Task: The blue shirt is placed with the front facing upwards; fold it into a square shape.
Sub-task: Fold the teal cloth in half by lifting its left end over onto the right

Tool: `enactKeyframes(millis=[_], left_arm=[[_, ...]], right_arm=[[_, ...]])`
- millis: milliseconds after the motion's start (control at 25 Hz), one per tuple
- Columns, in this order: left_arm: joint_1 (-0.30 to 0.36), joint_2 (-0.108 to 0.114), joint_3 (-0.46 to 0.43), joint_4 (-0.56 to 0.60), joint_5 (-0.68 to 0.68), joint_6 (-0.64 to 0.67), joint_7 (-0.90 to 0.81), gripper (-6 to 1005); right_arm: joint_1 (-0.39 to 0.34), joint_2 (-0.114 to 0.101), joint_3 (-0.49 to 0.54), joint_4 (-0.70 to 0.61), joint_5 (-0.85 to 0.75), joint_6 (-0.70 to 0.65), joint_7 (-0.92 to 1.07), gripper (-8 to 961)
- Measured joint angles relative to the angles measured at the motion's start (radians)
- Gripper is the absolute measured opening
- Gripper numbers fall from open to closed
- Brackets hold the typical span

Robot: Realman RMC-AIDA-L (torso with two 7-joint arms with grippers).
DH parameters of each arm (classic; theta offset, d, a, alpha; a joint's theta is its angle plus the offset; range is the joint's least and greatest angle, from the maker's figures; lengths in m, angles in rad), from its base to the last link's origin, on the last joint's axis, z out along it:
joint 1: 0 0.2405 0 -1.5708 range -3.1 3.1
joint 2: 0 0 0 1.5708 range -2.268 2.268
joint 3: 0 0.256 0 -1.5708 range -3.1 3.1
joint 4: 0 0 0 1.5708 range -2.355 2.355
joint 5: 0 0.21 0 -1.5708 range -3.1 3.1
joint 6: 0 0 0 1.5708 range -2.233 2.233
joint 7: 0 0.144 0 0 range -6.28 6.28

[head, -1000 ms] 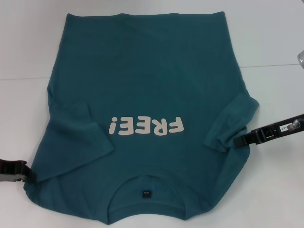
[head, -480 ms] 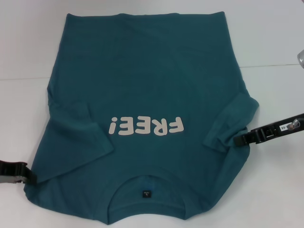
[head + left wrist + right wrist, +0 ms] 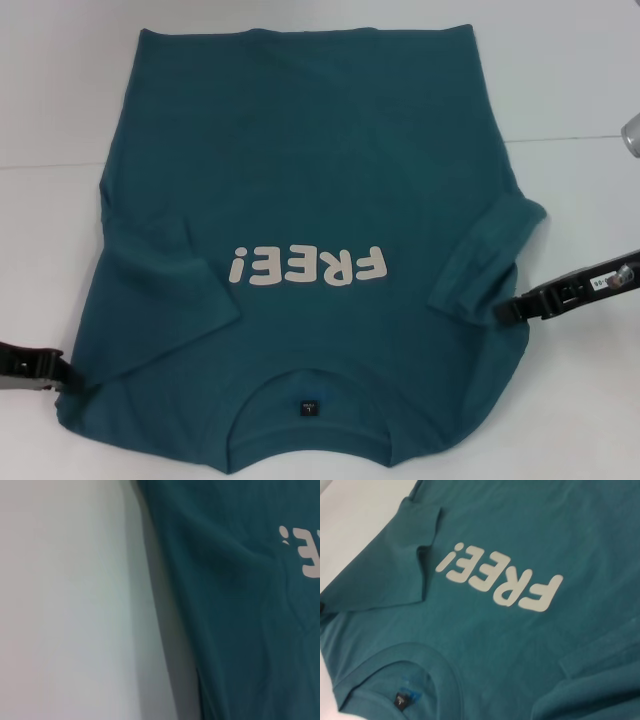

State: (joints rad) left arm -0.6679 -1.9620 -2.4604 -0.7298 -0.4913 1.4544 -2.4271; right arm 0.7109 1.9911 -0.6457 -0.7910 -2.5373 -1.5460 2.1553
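Note:
The blue shirt (image 3: 300, 170) lies front up on the white table (image 3: 560, 80), collar toward me, both short sleeves folded in over the chest. Its cream "FREE!" lettering (image 3: 307, 266) reads upside down, and a small dark neck label (image 3: 309, 407) sits inside the collar. My left gripper (image 3: 62, 370) rests at the shirt's near left shoulder edge. My right gripper (image 3: 503, 310) touches the shirt's right edge just below the folded sleeve. The left wrist view shows the shirt (image 3: 240, 605) beside bare table. The right wrist view shows the lettering (image 3: 500, 577) and collar label (image 3: 400, 700).
A grey rounded object (image 3: 632, 135) pokes in at the right edge of the head view. White table surface (image 3: 60, 220) surrounds the shirt on the left, right and far sides. The collar end lies close to the near edge of the view.
My right gripper has dropped slightly toward me along the shirt's right edge. My left gripper has closed further, still at the shoulder edge. The shirt has hardly shifted.

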Motion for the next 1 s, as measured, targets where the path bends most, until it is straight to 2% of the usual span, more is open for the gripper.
enactKeyframes(millis=[240,480,1000], left_arm=[[0.014,-0.001,-0.006,-0.003,-0.019,0.036,0.045,30],[0.051,-0.008,-0.008,-0.059,-0.041,0.082,0.093,30],[0.110,-0.012,-0.021,-0.066,-0.079,0.120,0.216,29]], right_arm=[[-0.011,0.002,0.000,-0.015,0.000,-0.046,-0.030,36],[-0.050,0.029,0.002,-0.124,0.001,-0.100,-0.052,36],[-0.121,0.066,0.000,-0.236,0.006,-0.220,-0.111,36]])
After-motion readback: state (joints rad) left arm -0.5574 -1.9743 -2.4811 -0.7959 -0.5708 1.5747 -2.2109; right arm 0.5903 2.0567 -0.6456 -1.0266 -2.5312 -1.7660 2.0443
